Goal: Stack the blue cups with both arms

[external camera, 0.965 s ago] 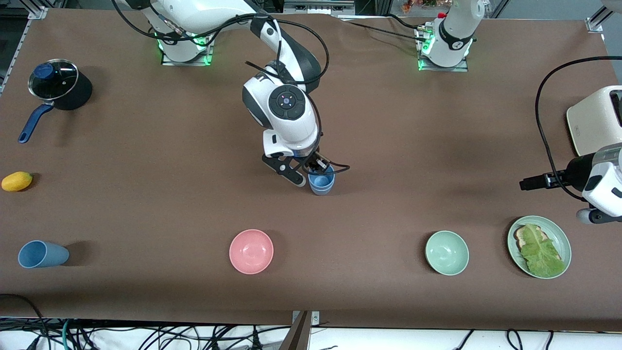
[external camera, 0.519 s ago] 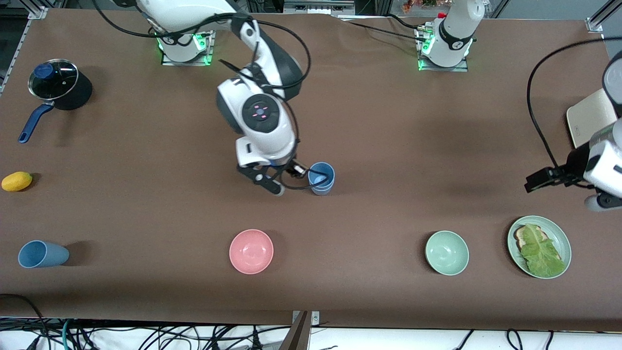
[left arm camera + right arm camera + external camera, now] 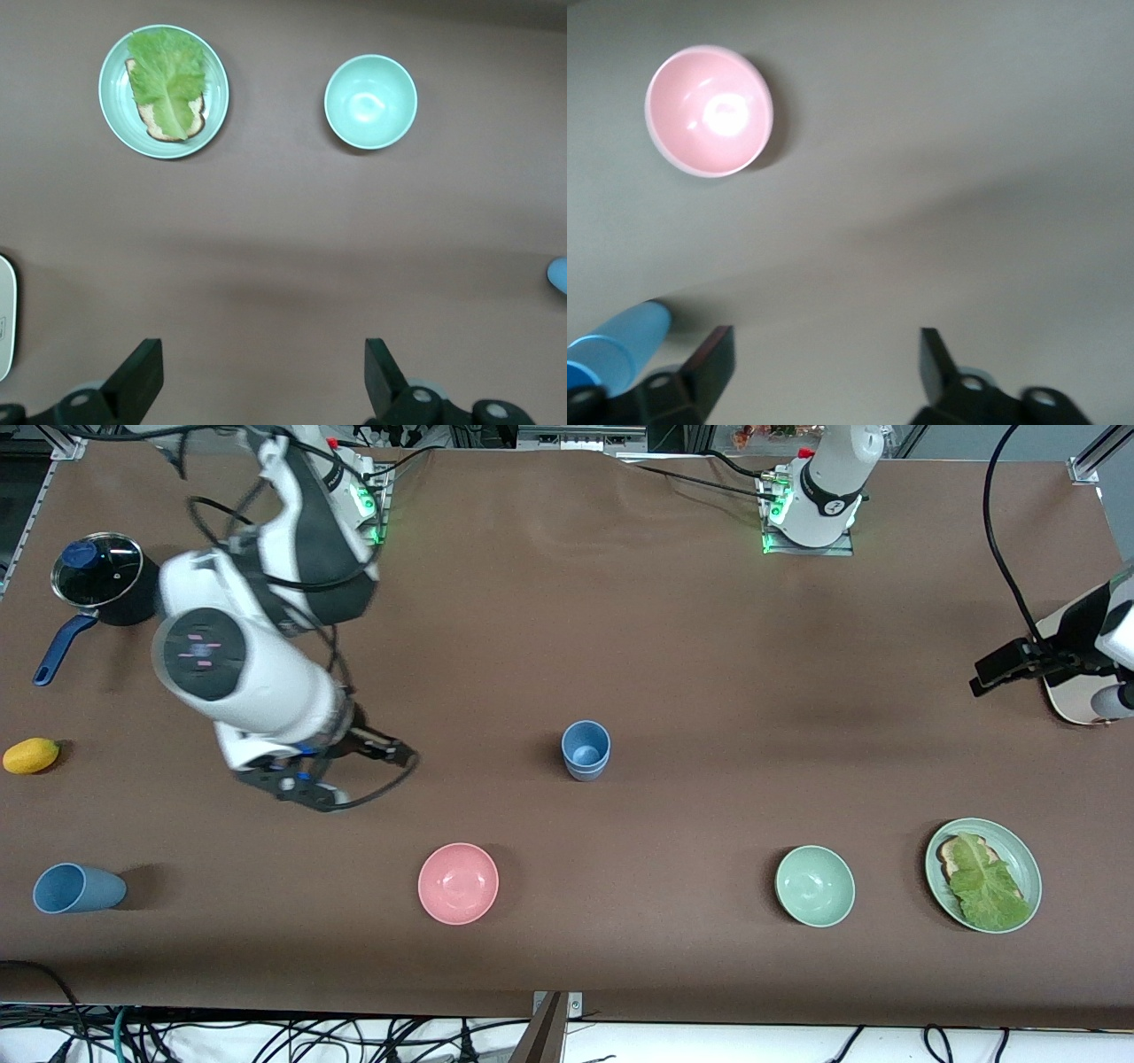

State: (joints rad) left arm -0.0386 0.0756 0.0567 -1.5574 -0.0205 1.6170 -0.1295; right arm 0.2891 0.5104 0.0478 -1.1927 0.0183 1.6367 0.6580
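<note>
A blue cup [image 3: 586,751] stands upright in the middle of the table, and it looks like one cup nested in another. Its edge shows in the left wrist view [image 3: 558,274]. Another blue cup [image 3: 76,888] lies on its side near the front edge at the right arm's end; it does not show in the right wrist view [image 3: 616,350]. My right gripper [image 3: 344,775] [image 3: 824,363] is open and empty over bare table, between the stack and the lying cup. My left gripper [image 3: 1021,677] [image 3: 263,372] is open and empty, over the table beside the toaster.
A pink bowl [image 3: 458,883] [image 3: 709,111], a pale green bowl [image 3: 815,886] [image 3: 370,101] and a green plate [image 3: 1028,864] [image 3: 115,106] with bread and lettuce sit along the front. A lidded pot [image 3: 99,576] and a yellow fruit [image 3: 31,755] are at the right arm's end. A toaster [image 3: 1067,700] is at the left arm's end.
My right gripper let go of the cup at the middle stack and swung away toward the right arm's end. My left gripper moved away from the plate toward the toaster.
</note>
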